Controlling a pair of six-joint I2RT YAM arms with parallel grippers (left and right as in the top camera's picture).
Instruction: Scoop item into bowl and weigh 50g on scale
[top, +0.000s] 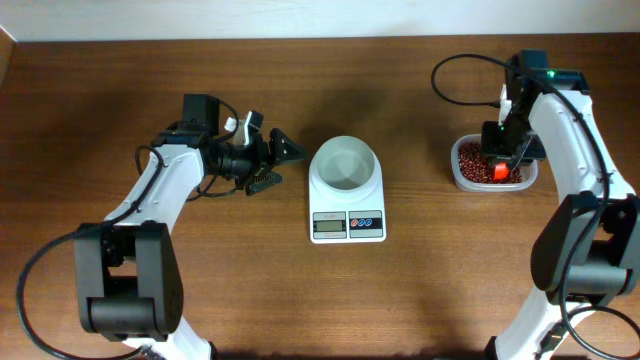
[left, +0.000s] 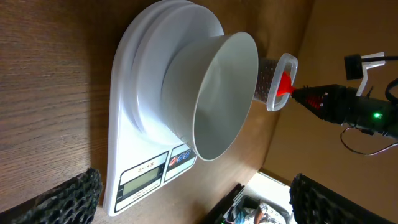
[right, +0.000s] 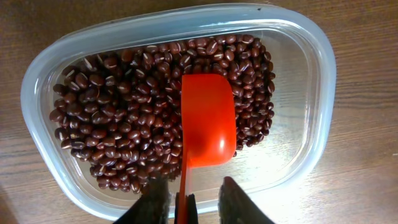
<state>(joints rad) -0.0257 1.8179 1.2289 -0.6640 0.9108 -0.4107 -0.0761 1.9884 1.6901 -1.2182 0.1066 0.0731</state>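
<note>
The white bowl (top: 345, 163) stands empty on the white scale (top: 347, 222); both show in the left wrist view, bowl (left: 217, 93) and scale (left: 127, 118). My left gripper (top: 280, 165) is open and empty just left of the bowl, with its fingers at the frame's bottom corners in its wrist view (left: 196, 205). The red-brown beans (right: 118, 118) lie in a clear plastic container (right: 311, 68) at the right (top: 462, 180). My right gripper (right: 186, 205) is part open around the handle of a red scoop (right: 207, 118), whose head rests on the beans.
The scale's display (left: 142, 180) faces the table's front edge, and I cannot read it. The right arm (left: 348, 106) reaches over the container from the near side. Cables hang by both arms. Bare wooden table surrounds the scale.
</note>
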